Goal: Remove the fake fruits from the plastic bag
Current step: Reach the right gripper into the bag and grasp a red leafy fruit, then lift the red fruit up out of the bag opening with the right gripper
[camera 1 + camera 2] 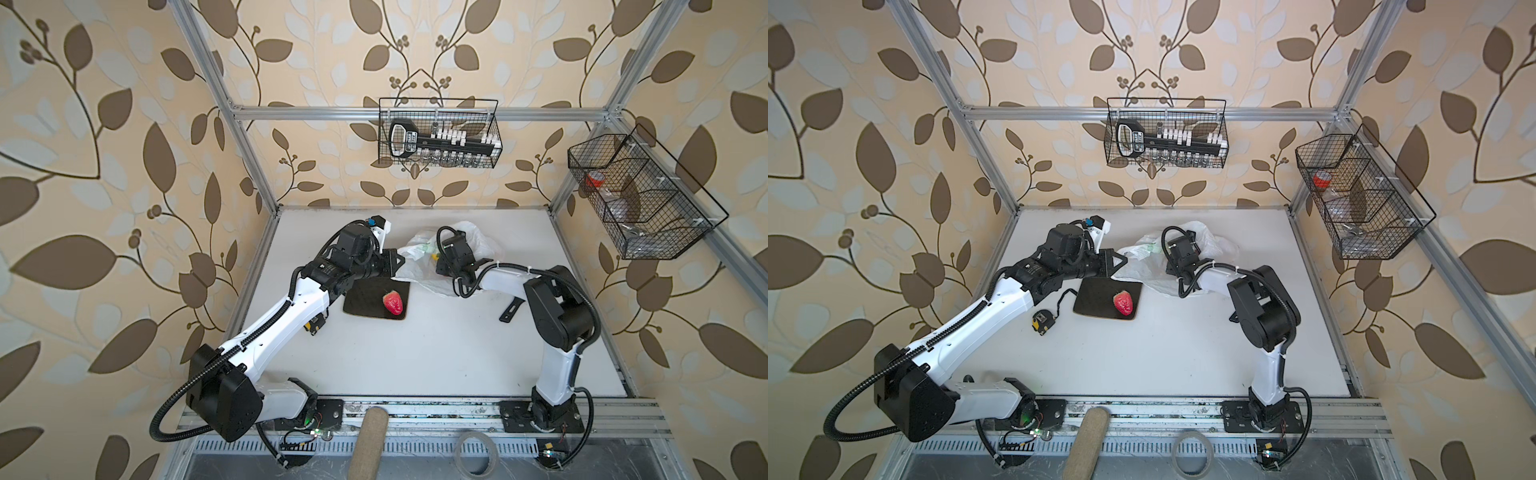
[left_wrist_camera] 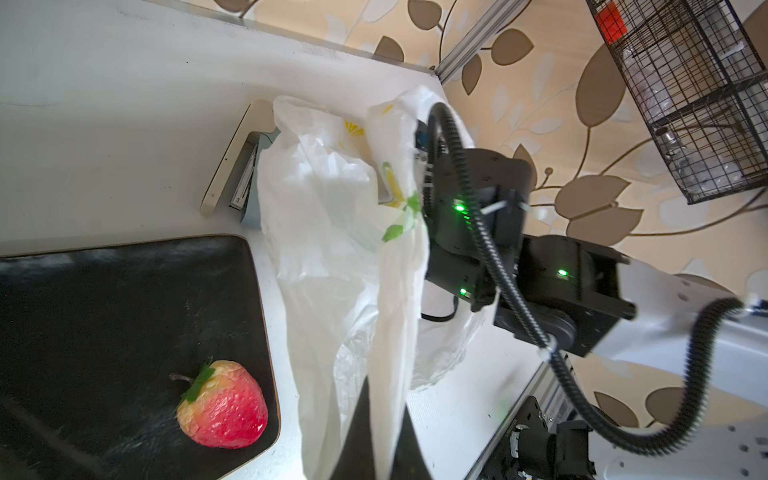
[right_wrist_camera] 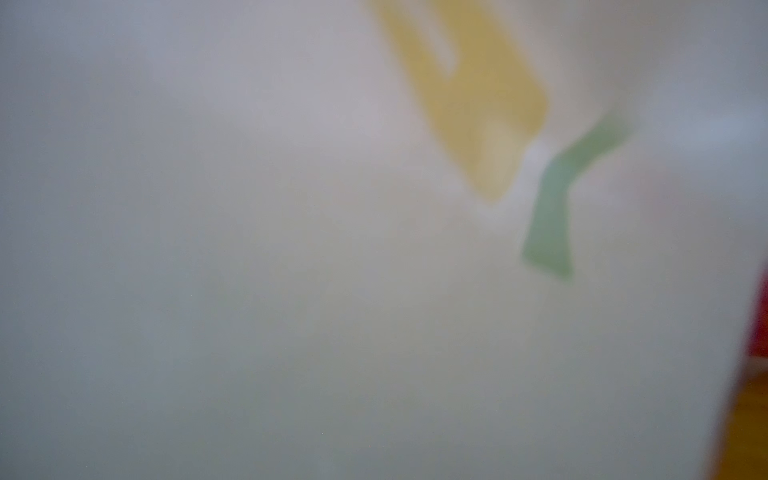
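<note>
Closest to me, along the bottom of both top views, a tape ring (image 1: pixel 476 455) and a rough tan roll (image 1: pixel 370 438) lie by the rail. On the white surface (image 1: pixel 415 357), left of centre, a tape measure (image 1: pixel 1040 322) sits just beside the left arm. Beyond it a dark plate (image 1: pixel 363 299) carries one red strawberry (image 1: pixel 393 302) near its right edge. Just past the plate's far right corner, mid-frame, the bag (image 1: pixel 484 245) lies crumpled. The left fingers (image 2: pixel 353 449) are clenched on a strip of its film, which runs up from the heap and is pinched between them. The right arm (image 1: pixel 498 276) comes in from the right and plunges into the folds. The right fingers are buried there, so I cannot tell whether they are released or clenched, or on what. That arm's wrist view is all blurred white film with a yellow and a green print mark, plus a red and orange sliver at the right edge, too blurred to name. In the left wrist view a pale stapler (image 2: pixel 226 166) lies against the bag's left side. On the back and right frames hang two wire baskets, one (image 1: pixel 438 133) at top centre and one (image 1: pixel 640 195) at upper right.
</note>
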